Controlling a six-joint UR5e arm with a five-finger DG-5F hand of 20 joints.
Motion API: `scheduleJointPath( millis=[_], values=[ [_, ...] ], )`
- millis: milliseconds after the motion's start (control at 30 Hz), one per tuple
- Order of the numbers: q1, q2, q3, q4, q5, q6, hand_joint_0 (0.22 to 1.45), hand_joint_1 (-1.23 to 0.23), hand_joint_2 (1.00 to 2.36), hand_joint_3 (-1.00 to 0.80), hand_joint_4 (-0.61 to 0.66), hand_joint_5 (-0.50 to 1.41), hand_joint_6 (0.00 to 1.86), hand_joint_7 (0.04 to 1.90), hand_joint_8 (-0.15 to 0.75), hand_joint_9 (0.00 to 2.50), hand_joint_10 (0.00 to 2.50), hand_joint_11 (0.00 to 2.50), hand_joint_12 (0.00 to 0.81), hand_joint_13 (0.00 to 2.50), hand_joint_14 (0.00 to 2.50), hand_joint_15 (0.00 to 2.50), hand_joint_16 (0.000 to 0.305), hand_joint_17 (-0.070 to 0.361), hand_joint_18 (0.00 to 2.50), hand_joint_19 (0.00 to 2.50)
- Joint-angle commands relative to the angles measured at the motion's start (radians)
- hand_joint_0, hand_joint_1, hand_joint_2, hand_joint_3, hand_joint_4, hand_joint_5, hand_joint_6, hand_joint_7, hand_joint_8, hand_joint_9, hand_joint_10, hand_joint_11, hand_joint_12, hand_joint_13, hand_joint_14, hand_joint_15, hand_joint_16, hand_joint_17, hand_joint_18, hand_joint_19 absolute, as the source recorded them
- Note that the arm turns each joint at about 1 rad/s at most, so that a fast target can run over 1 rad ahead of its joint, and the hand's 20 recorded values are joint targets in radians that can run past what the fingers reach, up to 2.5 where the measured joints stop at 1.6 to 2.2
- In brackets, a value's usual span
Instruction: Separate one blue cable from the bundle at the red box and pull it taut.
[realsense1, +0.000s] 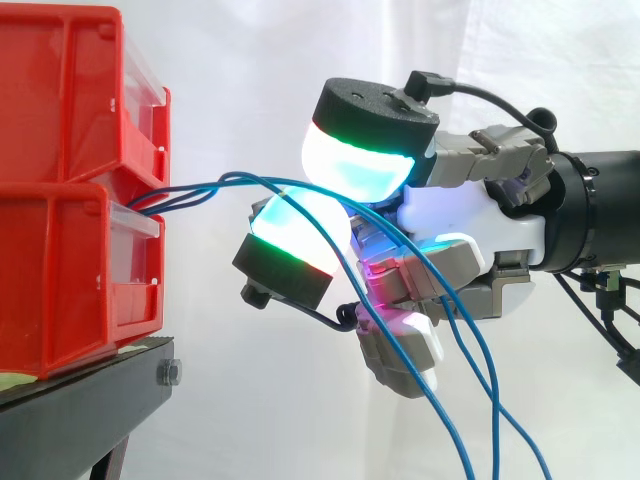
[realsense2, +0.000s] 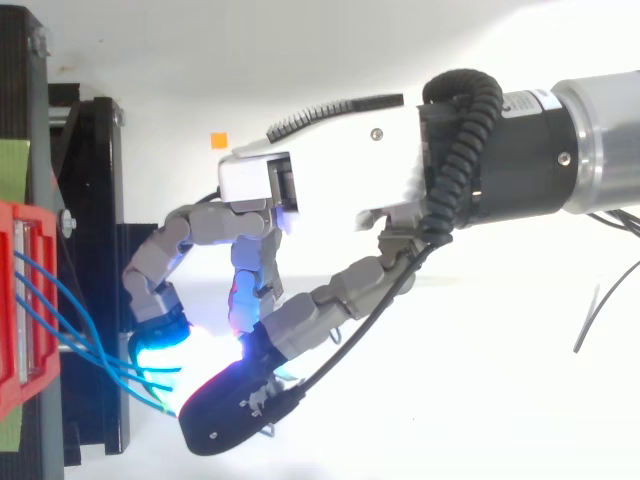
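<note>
Hand (realsense1: 470, 228) sits just off the red box (realsense1: 70, 200), its fingers (realsense1: 355, 160) curled about the blue cables (realsense1: 200, 187) running from the box's front. Several strands seem caught together, so pulling could tighten the whole bundle, or let one slip free.

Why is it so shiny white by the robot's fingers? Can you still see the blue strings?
Side view: the hand's pads glow cyan, yet the blue cables show plainly against the curtain. Top view: their glow floods the spot white, swallowing the cables there.
</note>
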Motion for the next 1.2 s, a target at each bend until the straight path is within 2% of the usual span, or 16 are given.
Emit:
scheduleJointPath(
  millis=[0, 133, 267, 400, 567, 667, 767, 800, 967, 1067, 1167],
  values=[
    [0.0, -0.001, 0.0, 0.0, 0.0, 0.0, 0.61, -0.78, 1.02, -0.06, 0.11, -0.17, 0.86, 1.04, 0.403, 1.28, 0.02, 1.26, 0.458, 1.13, 0.02, 0.7, 0.061, 0.138, 1.05, 0.66],
    [0.0, -0.001, 0.0, 0.0, 0.0, 0.0, 0.62, -0.82, 1.02, -0.12, 0.08, -0.18, 0.88, 1.07, 0.382, 1.25, 0.02, 1.28, 0.44, 1.1, 0.03, 0.71, 0.058, 0.13, 1.01, 0.67],
    [0.0, 0.0, 0.0, 0.0, 0.0, 0.0, 0.68, -0.91, 1.01, -0.3, 0.08, -0.19, 0.92, 1.09, 0.373, 1.26, 0.02, 1.31, 0.427, 1.09, 0.02, 0.7, 0.055, 0.124, 0.99, 0.64],
    [0.0, 0.0, 0.0, 0.0, 0.0, 0.0, 0.73, -0.93, 1.0, -0.5, 0.09, -0.18, 0.92, 1.07, 0.373, 1.28, 0.02, 1.32, 0.421, 1.1, 0.03, 0.7, 0.054, 0.122, 0.99, 0.61],
    [0.0, -0.001, -0.002, 0.0, 0.0, 0.0, 0.68, -0.93, 1.0, -0.5, 0.1, -0.16, 0.92, 1.08, 0.376, 1.31, 0.02, 1.34, 0.416, 1.1, 0.03, 0.69, 0.053, 0.12, 0.99, 0.6],
    [0.0, 0.0, 0.0, 0.0, 0.0, 0.0, 0.59, -0.89, 1.0, -0.5, 0.11, -0.15, 0.91, 1.09, 0.388, 1.34, 0.02, 1.35, 0.423, 1.12, 0.02, 0.7, 0.054, 0.12, 1.0, 0.63],
    [0.0, 0.0, 0.0, 0.0, 0.0, 0.002, 0.52, -0.76, 1.0, -0.5, 0.12, -0.13, 0.9, 1.06, 0.401, 1.38, 0.02, 1.33, 0.437, 1.15, 0.02, 0.7, 0.056, 0.127, 1.03, 0.63],
    [0.0, 0.0, 0.0, 0.0, -0.001, 0.002, 0.52, -0.7, 1.0, -0.5, 0.12, -0.13, 0.9, 1.02, 0.399, 1.39, 0.02, 1.31, 0.442, 1.16, 0.03, 0.7, 0.056, 0.127, 1.04, 0.64],
    [0.0, 0.0, 0.0, 0.0, -0.001, 0.002, 0.52, -0.56, 1.0, -0.5, 0.13, -0.12, 0.87, 1.03, 0.398, 1.43, 0.02, 1.32, 0.444, 1.18, 0.02, 0.69, 0.056, 0.126, 1.06, 0.65],
    [0.0, 0.0, 0.0, 0.0, -0.001, 0.002, 0.57, -0.51, 1.0, -0.5, 0.12, -0.12, 0.86, 1.05, 0.384, 1.42, 0.02, 1.32, 0.43, 1.16, 0.02, 0.7, 0.053, 0.12, 1.04, 0.67],
    [0.0, 0.0, 0.0, 0.0, -0.001, 0.002, 0.61, -0.53, 1.0, -0.5, 0.09, -0.12, 0.86, 1.08, 0.37, 1.42, 0.02, 1.29, 0.43, 1.16, 0.02, 0.71, 0.052, 0.118, 1.03, 0.69]
  ],
)
